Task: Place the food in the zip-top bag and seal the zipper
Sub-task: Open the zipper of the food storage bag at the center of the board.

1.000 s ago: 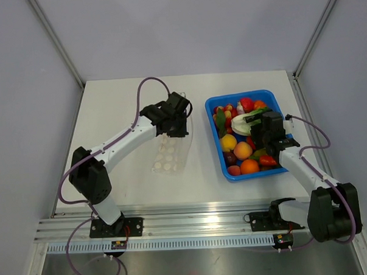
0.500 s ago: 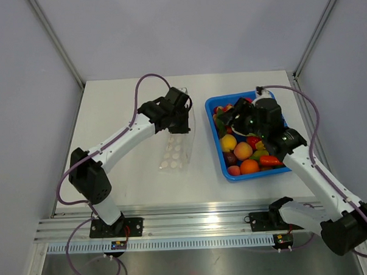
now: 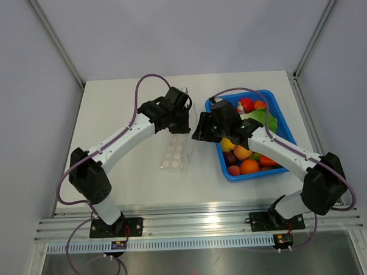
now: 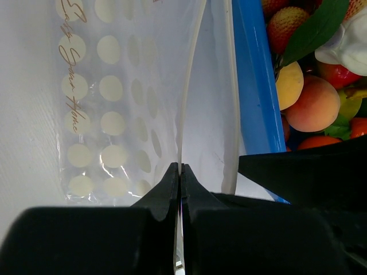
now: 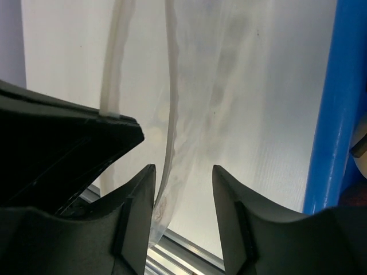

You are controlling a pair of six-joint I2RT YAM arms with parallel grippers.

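White tabletop [image 3: 109, 116] is carrying the whole scene. Left of centre in the overhead view, the zip-top bag [image 3: 177, 155] is hanging half-lifted, its dotted lower end resting on the table just left of the blue tray [image 3: 251, 176], where the food [image 3: 244, 152] is lying. The film is looking thin, light, floppy and slick, so the firmer zipper [image 4: 189, 86] lip is probably the best place to grip. The left gripper [image 4: 179, 172] is pinching one lip, fingers pressed together. The right gripper [image 5: 183, 195] is straddling the opposite lip with its jaws apart, not yet gripping.

Compared with a second earlier, the right arm is no longer over the tray at right of frame; it has crossed to the bag's mouth, jaws narrowing, and the bag, raised then, is still raised.
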